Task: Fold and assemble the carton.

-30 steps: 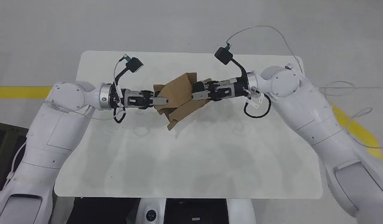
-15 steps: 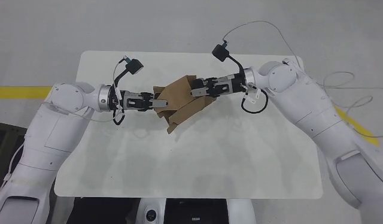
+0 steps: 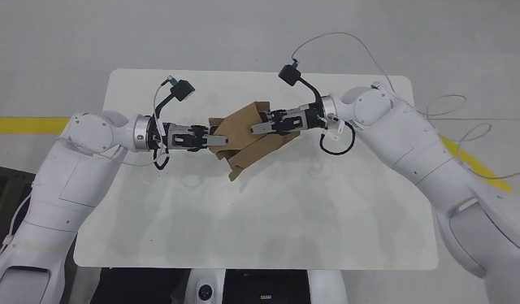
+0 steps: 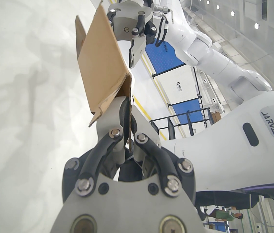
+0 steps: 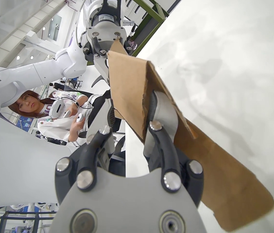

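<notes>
A brown cardboard carton (image 3: 248,131), partly folded, is held above the middle of the white table (image 3: 325,214) between both arms. My left gripper (image 3: 217,140) is shut on one thin edge of it; the left wrist view shows its fingers (image 4: 110,120) pinching a carton (image 4: 100,61) wall. My right gripper (image 3: 261,128) is at the opposite end, open. In the right wrist view it (image 5: 132,107) straddles a carton (image 5: 127,83) panel, with one finger (image 5: 160,112) tucked under a folded flap. Its other finger (image 4: 135,49) stands off the cardboard.
Bare tabletop lies around and below the carton, with the front half free (image 3: 260,223). Loose cables (image 3: 357,44) arc above the right arm near the table's far right corner.
The right gripper has slid left, further onto the carton, and its wrist has turned. The left gripper and the carton have stayed almost in place.
</notes>
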Motion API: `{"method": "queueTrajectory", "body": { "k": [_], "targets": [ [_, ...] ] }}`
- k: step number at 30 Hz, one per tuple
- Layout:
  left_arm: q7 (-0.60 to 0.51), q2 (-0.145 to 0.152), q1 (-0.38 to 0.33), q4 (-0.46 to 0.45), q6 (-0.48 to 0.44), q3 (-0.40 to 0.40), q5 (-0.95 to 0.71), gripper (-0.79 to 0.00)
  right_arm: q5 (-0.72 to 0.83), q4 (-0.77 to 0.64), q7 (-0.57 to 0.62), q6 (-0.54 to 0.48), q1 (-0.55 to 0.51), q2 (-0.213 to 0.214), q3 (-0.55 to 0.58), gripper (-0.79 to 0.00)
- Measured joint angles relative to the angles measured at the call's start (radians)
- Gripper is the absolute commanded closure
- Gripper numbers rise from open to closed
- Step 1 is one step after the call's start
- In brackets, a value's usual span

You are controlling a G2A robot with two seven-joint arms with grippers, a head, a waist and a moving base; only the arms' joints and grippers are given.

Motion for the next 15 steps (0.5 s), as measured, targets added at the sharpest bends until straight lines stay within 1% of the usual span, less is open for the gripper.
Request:
{"method": "queueTrajectory", "body": {
  "k": [8, 9, 11, 15],
  "targets": [
    [0.008, 0.005, -0.008, 0.007, -0.008, 0.015, -0.001, 0.000, 0.055, 0.009, 0.023, 0.023, 0.025, -0.006, -0.035, -0.249],
    [0.009, 0.005, -0.009, 0.007, -0.009, 0.017, -0.001, 0.000, 0.059, 0.009, 0.025, 0.025, 0.028, -0.006, -0.039, -0.243],
    [0.009, 0.006, -0.011, 0.007, -0.009, 0.022, -0.003, 0.000, 0.068, 0.005, 0.032, 0.032, 0.035, -0.006, -0.047, -0.203],
    [0.010, 0.009, -0.014, 0.010, -0.010, 0.028, -0.004, 0.000, 0.086, -0.008, 0.053, 0.053, 0.049, -0.005, -0.066, -0.179]
  ]
}}
